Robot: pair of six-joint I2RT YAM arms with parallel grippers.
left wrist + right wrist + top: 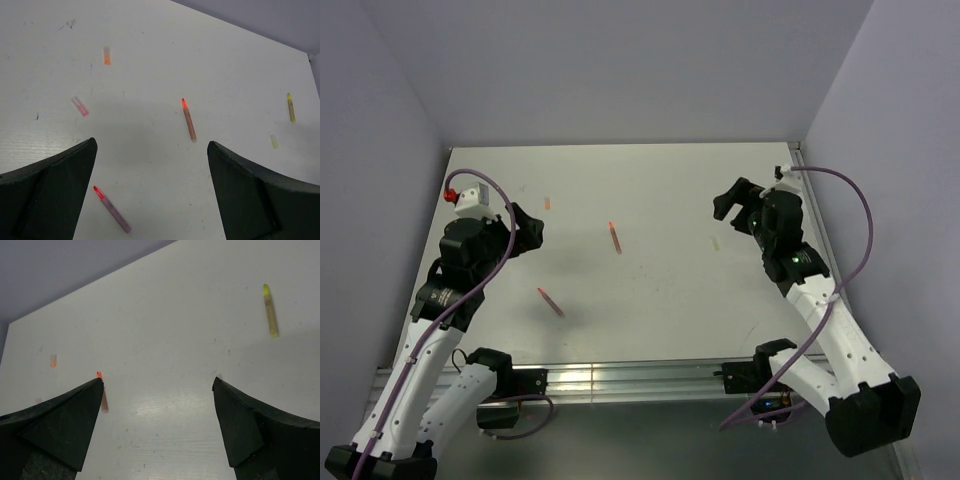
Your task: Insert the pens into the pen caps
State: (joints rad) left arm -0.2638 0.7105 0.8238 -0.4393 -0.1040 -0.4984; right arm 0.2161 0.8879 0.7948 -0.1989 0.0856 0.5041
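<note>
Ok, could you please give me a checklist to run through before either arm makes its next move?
1. Left gripper open and empty: ok.
2. Right gripper open and empty: ok.
3. Pens lie apart, each free to grasp, namely the middle pen, near pen and yellow pen: ok.
4. Caps lie loose on the table, namely the orange cap, pink cap and yellow cap: ok.
5. Any pen already in a cap: not ok, none is.
6. Which way each cap's open end faces: cannot tell.
</note>
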